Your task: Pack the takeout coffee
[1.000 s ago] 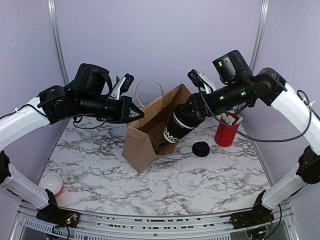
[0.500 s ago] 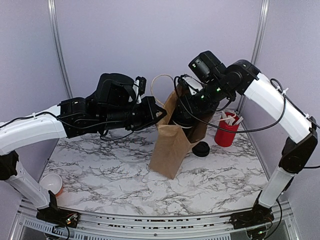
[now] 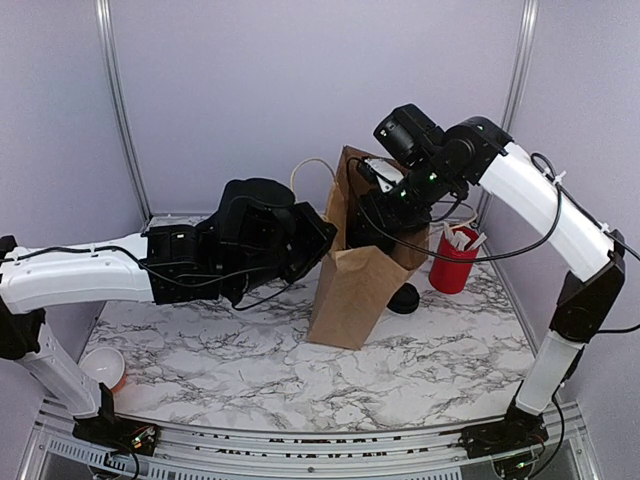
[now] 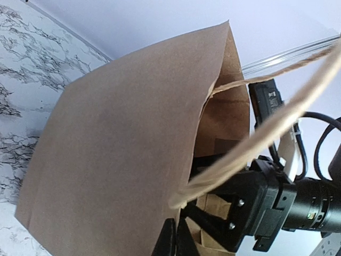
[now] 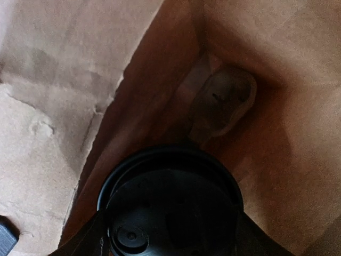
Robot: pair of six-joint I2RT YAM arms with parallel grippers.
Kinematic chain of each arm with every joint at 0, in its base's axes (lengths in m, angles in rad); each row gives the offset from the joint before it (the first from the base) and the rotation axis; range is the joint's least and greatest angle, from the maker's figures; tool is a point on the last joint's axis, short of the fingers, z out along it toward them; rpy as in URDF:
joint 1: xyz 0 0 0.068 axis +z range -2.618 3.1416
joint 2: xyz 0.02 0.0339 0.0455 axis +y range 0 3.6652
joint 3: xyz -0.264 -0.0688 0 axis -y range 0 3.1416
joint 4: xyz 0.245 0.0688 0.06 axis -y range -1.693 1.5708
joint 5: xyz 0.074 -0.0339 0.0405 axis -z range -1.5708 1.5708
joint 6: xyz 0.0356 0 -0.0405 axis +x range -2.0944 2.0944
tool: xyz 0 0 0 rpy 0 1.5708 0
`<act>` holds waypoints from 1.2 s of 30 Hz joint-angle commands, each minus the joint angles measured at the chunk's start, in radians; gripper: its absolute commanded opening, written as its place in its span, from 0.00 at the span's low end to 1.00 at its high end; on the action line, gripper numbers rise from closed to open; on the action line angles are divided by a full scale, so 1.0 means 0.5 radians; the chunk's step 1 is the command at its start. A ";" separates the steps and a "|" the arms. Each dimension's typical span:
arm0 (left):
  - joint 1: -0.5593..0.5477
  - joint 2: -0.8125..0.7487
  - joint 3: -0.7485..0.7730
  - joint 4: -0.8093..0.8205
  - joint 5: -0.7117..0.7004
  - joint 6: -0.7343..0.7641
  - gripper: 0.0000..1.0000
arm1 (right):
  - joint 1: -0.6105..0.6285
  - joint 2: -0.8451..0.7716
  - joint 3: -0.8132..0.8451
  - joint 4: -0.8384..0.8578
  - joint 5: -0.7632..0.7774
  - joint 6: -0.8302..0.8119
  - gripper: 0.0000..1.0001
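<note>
The takeout coffee shows only in the right wrist view, as a black plastic lid (image 5: 170, 205) seen from above, deep inside the brown paper bag (image 5: 266, 106). My right gripper (image 5: 170, 240) holds the cup, with a finger on each side of it. In the top view the right gripper (image 3: 378, 222) reaches down into the mouth of the upright bag (image 3: 355, 285), and the cup is hidden. My left gripper (image 3: 322, 235) is shut on the bag's top edge. The left wrist view shows its jaws (image 4: 177, 240) pinched on the paper wall (image 4: 122, 160).
A red cup of white sachets (image 3: 452, 262) stands right of the bag. A loose black lid (image 3: 405, 298) lies on the marble behind the bag's right side. A small white-lined cup (image 3: 101, 367) sits at the near left. The bag's twine handle (image 4: 266, 133) loops beside my left gripper.
The bag went from leaning open toward the right to standing upright. My left arm moved right with its edge. My right gripper swung over and lowered the cup into the bag.
</note>
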 commanded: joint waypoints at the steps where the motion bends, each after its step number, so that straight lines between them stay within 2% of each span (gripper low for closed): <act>1: -0.018 0.040 -0.005 0.266 -0.126 -0.153 0.00 | 0.025 0.025 -0.125 -0.037 0.051 0.052 0.61; 6: -0.046 0.043 -0.053 0.363 -0.125 -0.242 0.00 | 0.025 0.005 -0.348 0.075 0.062 0.066 0.60; 12: -0.055 0.026 -0.186 0.551 -0.027 -0.272 0.00 | 0.024 0.049 -0.451 0.171 0.052 0.053 0.60; 14: -0.059 0.012 -0.219 0.565 -0.011 -0.225 0.00 | 0.025 0.067 -0.500 0.189 0.064 0.045 0.60; 20: -0.071 -0.140 -0.386 0.567 0.006 -0.041 0.24 | 0.024 0.052 -0.737 0.317 0.030 0.032 0.60; 28: -0.074 -0.231 -0.540 0.568 0.148 0.190 0.21 | 0.023 0.093 -0.795 0.366 -0.005 -0.009 0.60; 33: -0.074 -0.339 -0.568 0.576 0.134 0.434 0.25 | 0.024 0.079 -0.912 0.407 0.011 -0.033 0.60; 36: -0.074 -0.394 -0.542 0.504 0.082 0.608 0.28 | 0.024 0.012 -1.102 0.499 0.004 -0.026 0.61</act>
